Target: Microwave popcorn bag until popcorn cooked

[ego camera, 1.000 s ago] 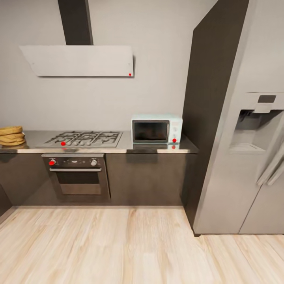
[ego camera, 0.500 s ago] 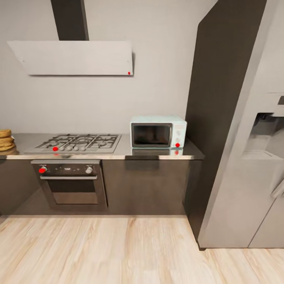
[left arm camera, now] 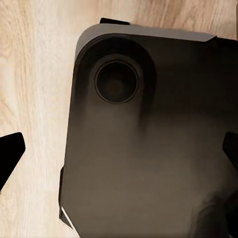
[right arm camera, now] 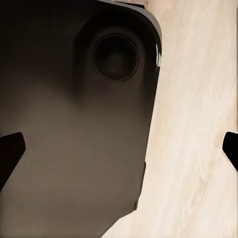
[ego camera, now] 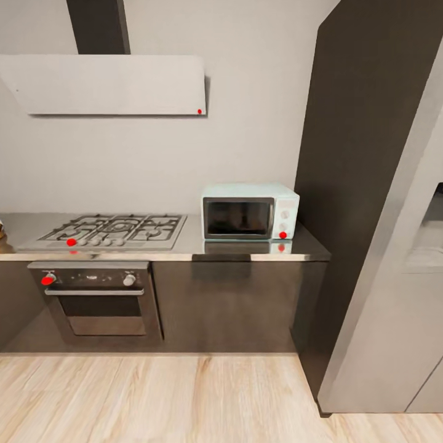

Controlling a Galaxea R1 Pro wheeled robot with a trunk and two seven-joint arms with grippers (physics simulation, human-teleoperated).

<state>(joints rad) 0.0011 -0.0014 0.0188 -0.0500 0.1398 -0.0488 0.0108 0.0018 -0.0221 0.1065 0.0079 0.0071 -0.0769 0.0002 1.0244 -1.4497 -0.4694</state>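
Observation:
The pale mint-blue microwave (ego camera: 249, 211) stands with its dark door shut at the right end of the grey countertop (ego camera: 184, 245), against the wall. The popcorn bag and the popcorn are out of view. In the left wrist view my left gripper (left arm camera: 119, 151) is open, its dark fingertips (left arm camera: 10, 154) far apart over my own dark base and the wooden floor. My right gripper (right arm camera: 120, 148) is open too, with fingertips (right arm camera: 10, 151) at both edges of the picture and nothing between them.
A gas hob (ego camera: 114, 229) lies left of the microwave, with a steel oven (ego camera: 95, 298) below and a white hood (ego camera: 107, 83) above. A tall dark cabinet (ego camera: 363, 184) and a grey fridge (ego camera: 400, 332) close off the right. Wooden floor (ego camera: 184, 400) stretches before the cabinets.
The head view has moved closer to the counter. The tan stack at the counter's left end has slid out of the picture, and the fridge's dispenser has mostly left it on the right.

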